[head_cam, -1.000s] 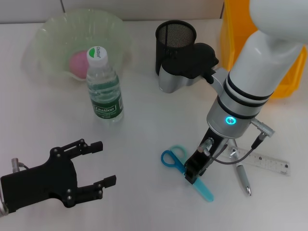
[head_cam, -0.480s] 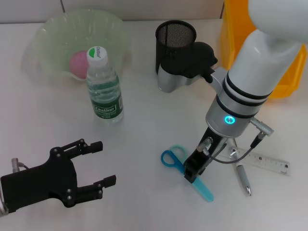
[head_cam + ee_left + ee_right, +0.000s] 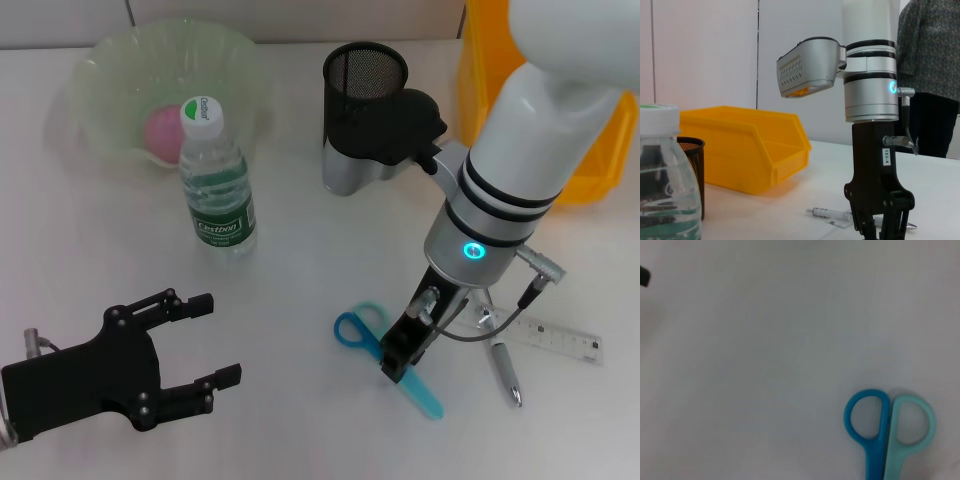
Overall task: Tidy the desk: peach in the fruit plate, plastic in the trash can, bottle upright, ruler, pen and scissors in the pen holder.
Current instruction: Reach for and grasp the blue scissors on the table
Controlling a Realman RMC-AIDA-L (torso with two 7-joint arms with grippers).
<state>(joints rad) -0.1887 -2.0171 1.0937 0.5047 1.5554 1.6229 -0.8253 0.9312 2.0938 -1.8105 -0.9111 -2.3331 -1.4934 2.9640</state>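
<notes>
My right gripper [image 3: 398, 358] is down over the middle of the scissors [image 3: 360, 328], which lie flat on the white desk with blue and teal handles [image 3: 888, 425]. Beside them lie the pen [image 3: 505, 373] and the clear ruler [image 3: 556, 339]. The bottle [image 3: 217, 180] stands upright near the fruit plate [image 3: 105, 70], and the pink peach [image 3: 160, 130] rests in that plate. At the back stands the black mesh pen holder [image 3: 365, 85]. My left gripper [image 3: 215, 338] hovers open and empty at the front left. The plastic is out of view.
A yellow bin [image 3: 600, 150] stands at the back right, next to the pen holder. From the left wrist, the bottle [image 3: 665, 190], the bin [image 3: 745, 155] and my right arm's gripper [image 3: 880, 220] all show. A person [image 3: 930, 75] stands behind the desk.
My right arm has shifted slightly to the left over the scissors. The scissors, pen, ruler and left arm have not moved.
</notes>
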